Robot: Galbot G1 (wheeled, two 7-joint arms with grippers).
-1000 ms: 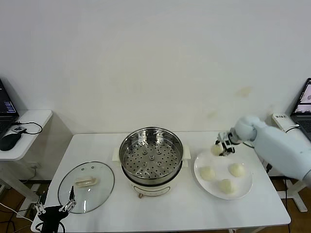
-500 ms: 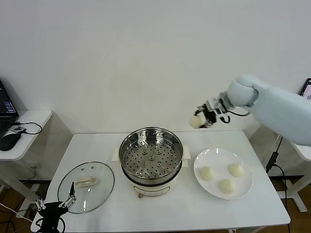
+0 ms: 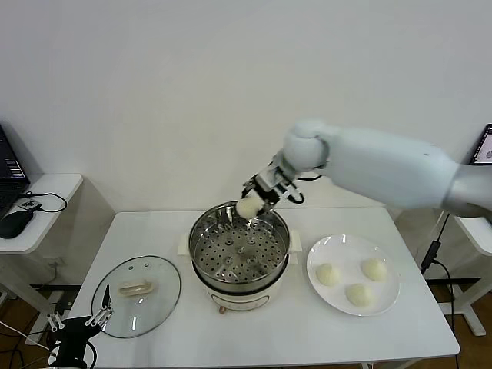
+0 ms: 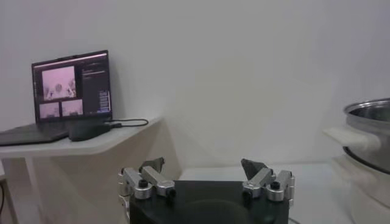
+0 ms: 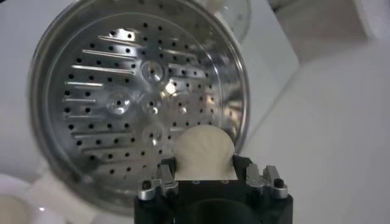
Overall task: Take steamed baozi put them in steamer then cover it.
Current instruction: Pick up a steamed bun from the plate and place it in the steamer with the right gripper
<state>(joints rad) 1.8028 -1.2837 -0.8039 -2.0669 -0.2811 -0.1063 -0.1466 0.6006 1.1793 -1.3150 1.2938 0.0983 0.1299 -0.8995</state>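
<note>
I have one steamed baozi (image 3: 248, 206) pinched in my right gripper (image 3: 260, 199), hanging above the steamer (image 3: 239, 247) at its far rim. Three more baozi (image 3: 358, 294) sit on the white plate (image 3: 389, 293) right of the steamer. My left gripper (image 3: 77, 326), jaws spread and empty, waits beside the glass lid (image 3: 137, 296) left of the steamer.

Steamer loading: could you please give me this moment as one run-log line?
right tool: holding baozi over steamer rim | tray: no baozi | plate: three baozi | left tool: open, idle near lid
</note>
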